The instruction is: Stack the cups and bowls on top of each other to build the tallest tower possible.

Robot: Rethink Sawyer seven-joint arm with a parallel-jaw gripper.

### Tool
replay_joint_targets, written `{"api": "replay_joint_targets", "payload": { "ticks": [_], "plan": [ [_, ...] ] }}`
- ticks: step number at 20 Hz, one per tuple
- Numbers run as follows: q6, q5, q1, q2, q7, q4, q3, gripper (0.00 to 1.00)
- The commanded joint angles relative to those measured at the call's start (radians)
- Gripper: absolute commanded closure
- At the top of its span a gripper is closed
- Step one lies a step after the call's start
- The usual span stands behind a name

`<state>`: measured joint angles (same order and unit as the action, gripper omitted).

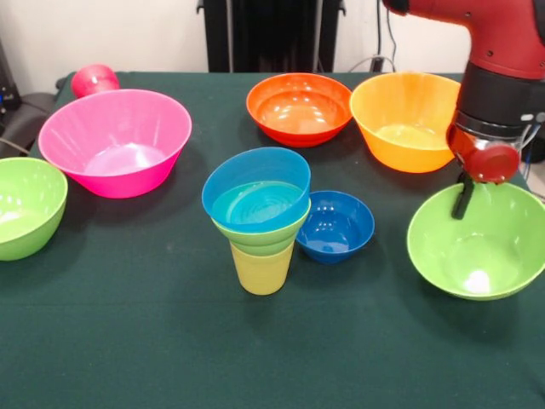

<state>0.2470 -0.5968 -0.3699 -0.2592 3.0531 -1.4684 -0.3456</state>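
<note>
The tower stands mid-table: a pale yellow cup (pixel 262 271) at the base, lime green bowls (pixel 264 234) nested in it, and a light blue bowl (pixel 255 194) on top. A dark blue bowl (pixel 336 226) sits touching its right side. My gripper (pixel 464 209) is at the right, closed on the far rim of a lime green bowl (pixel 477 247), which tilts toward the camera; one black finger (pixel 464 196) shows inside the rim. A red cup (pixel 94 79) lies behind the pink bowl (pixel 115 141).
An orange-red bowl (pixel 300 108) and a yellow-orange bowl (pixel 407 119) stand at the back. Another lime green bowl (pixel 24 204) is at the left edge. The red arm (pixel 502 51) comes down at the top right.
</note>
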Motion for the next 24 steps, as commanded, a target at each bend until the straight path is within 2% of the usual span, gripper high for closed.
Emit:
{"api": "replay_joint_targets", "payload": {
  "ticks": [1, 7, 14, 24],
  "plan": [
    [0.243, 0.028, -0.061, 0.174, 0.120, 0.193, -0.074, 1.00],
    [0.344, 0.017, -0.082, 0.250, 0.179, 0.316, -0.171, 1.00],
    [0.366, 0.012, -0.090, 0.289, 0.197, 0.359, -0.250, 1.00],
    [0.352, 0.025, -0.124, 0.220, 0.151, 0.273, -0.284, 1.00]
  ]
}}
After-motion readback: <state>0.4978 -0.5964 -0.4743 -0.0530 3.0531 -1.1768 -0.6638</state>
